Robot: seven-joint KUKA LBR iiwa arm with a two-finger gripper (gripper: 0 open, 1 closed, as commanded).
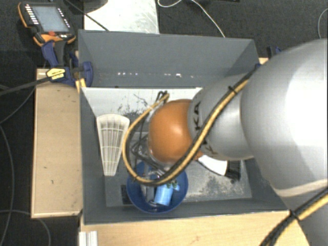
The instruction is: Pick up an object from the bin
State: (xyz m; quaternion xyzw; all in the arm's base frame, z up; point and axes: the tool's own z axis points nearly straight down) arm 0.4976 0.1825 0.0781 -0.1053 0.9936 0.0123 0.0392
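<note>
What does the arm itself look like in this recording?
The arm is made of bulky, rounded silver-grey segments. Its wrist carries a smooth orange dome-shaped cover, with black lettering beside it, partly hidden. A yellow-and-black cable runs along the arm and loops round the cover.

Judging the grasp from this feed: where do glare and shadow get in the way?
Camera view: a row of bright glints runs along the bin's back wall, away from the work; the floor is brightly lit around the white ribbed cone; the arm's orange cover and cables shade the gripper over the blue round dish by the front wall, so contact there is hard to read.
</note>
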